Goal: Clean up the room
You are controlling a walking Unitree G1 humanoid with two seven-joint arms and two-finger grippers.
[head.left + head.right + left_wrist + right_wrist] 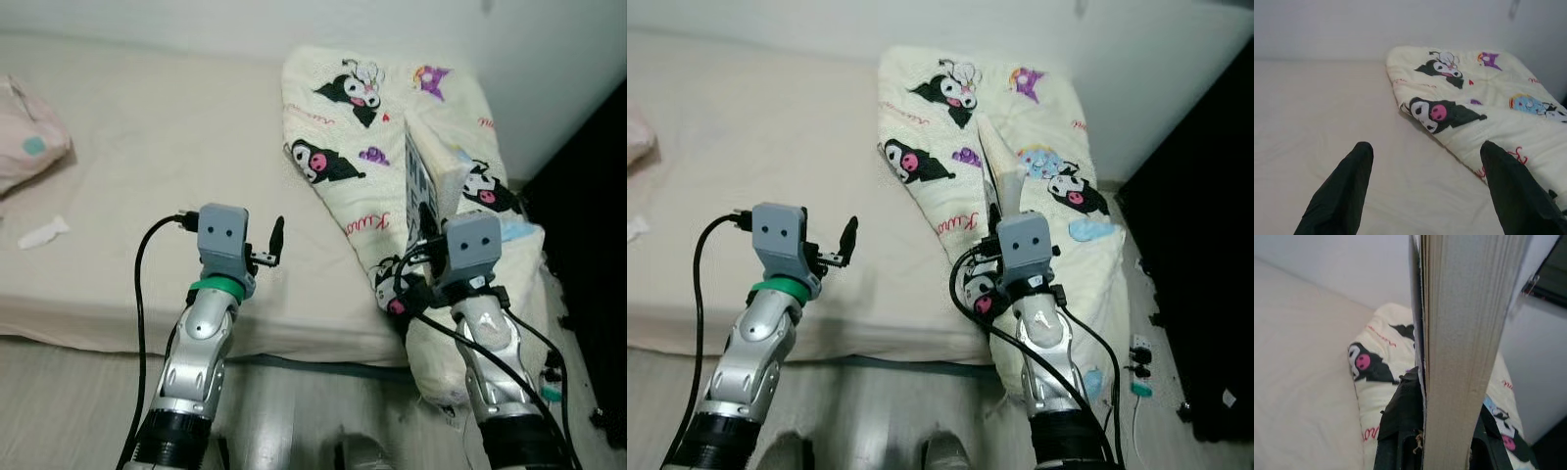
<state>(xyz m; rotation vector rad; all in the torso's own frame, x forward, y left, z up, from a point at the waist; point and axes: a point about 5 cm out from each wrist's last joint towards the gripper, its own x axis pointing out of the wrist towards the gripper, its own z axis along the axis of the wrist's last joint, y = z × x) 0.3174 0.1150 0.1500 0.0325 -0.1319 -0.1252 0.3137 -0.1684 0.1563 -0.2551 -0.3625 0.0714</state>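
Upright, the book [1464,333] stands on edge in the right gripper [431,230], which is clamped on its lower end; its long axis runs up and away toward the wall, page edges facing the wrist camera. Under it lies the cartoon-print quilt [372,127] on the bed [147,147]. The left gripper [1430,191] hovers over the mattress, fingers [1342,191] spread.

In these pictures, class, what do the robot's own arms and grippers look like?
Both arms are silver metal with black lower sections, and black cables loop beside them. Each wrist carries a grey boxy camera housing. The left arm has a green band under its housing. The left gripper and right gripper each have two long black fingers.
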